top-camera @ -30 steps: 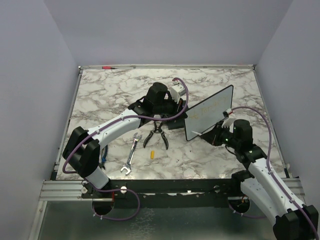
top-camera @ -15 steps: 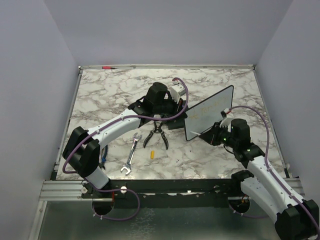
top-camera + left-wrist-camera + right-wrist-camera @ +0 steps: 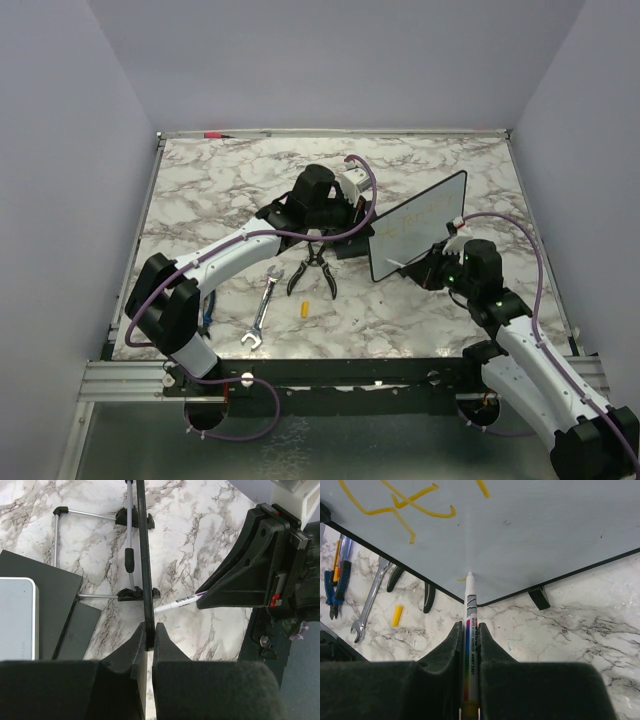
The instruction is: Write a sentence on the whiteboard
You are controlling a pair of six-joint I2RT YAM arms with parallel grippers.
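— On the table [image 3: 200, 200], where did you have the whiteboard [image 3: 420, 225]?

— Right of middle, propped on its wire stand [image 3: 129, 560] and leaning back, with the face turned toward my right arm. From the left wrist camera I saw it edge-on, a thin black line running up the picture.

— And the left gripper [image 3: 148, 630]?

— Its fingers were clamped on the left edge of the board's frame, one on each side.

— The right one?

— My right gripper [image 3: 468, 632] was closed on a white marker [image 3: 470, 602], which was pinched between the two fingers with the barrel pointing straight ahead. The tip sat at the board's face close to its bottom corner. It looked to me like it was touching, with a short yellow dash just beside it.

— Any writing?

— Yes. I saw the sentence [image 3: 400, 502] as yellow strokes higher up on the face, some loops and slanted lines. I could not read any letters.

— What else was lying about?

— I had a pair of pliers [image 3: 313, 268], a wrench [image 3: 262, 312] and a small yellow piece [image 3: 304, 309] on the marble toward the front, left of the board. A black block with a grey pad [image 3: 17, 617] sat on the back side of the board, beside the stand.
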